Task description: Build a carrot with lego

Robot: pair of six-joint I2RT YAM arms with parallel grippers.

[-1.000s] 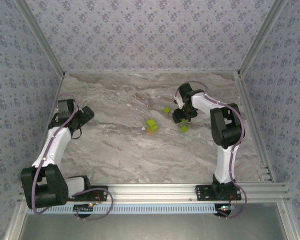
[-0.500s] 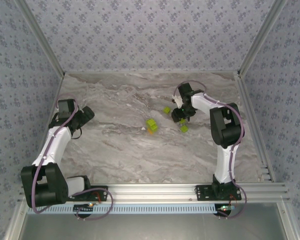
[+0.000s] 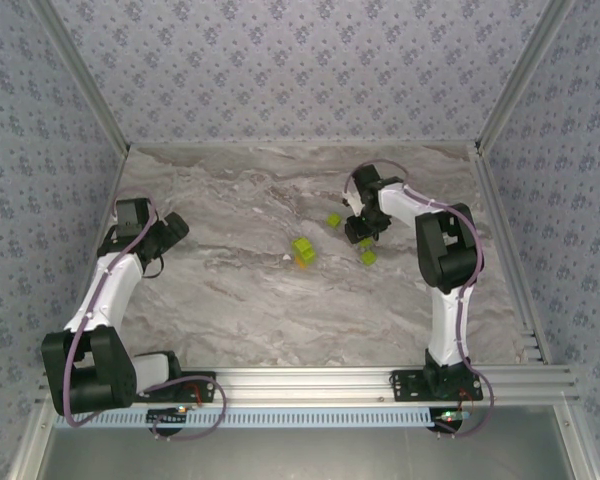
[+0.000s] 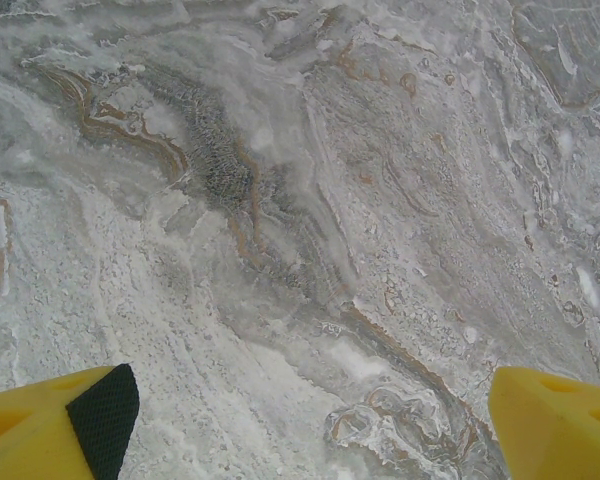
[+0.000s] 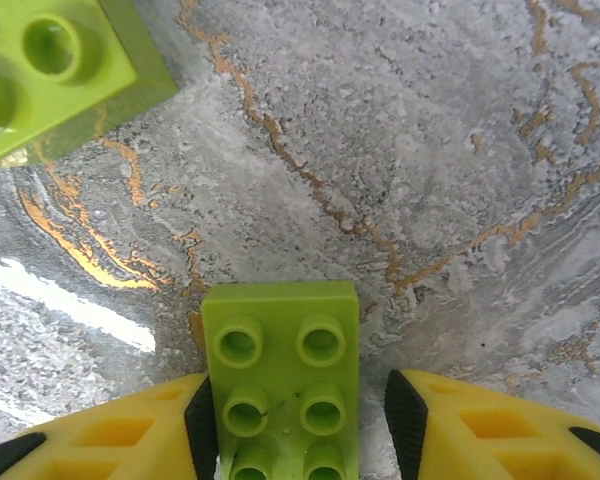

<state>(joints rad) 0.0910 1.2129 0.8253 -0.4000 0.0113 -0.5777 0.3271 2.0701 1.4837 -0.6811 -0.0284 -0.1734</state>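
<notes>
Right pincer (image 5: 302, 428): part open, straddling a lime lego brick (image 5: 280, 365), not yet clamped
Left pincer (image 4: 310, 425): wide, empty
Brick: just right of desk's centre; light, stiff, slick
Your hold: its flat sides

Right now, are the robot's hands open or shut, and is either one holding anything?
Left gripper: open, empty.
Right gripper: open around a green brick, one pad touching it, not clamped yet.
</notes>
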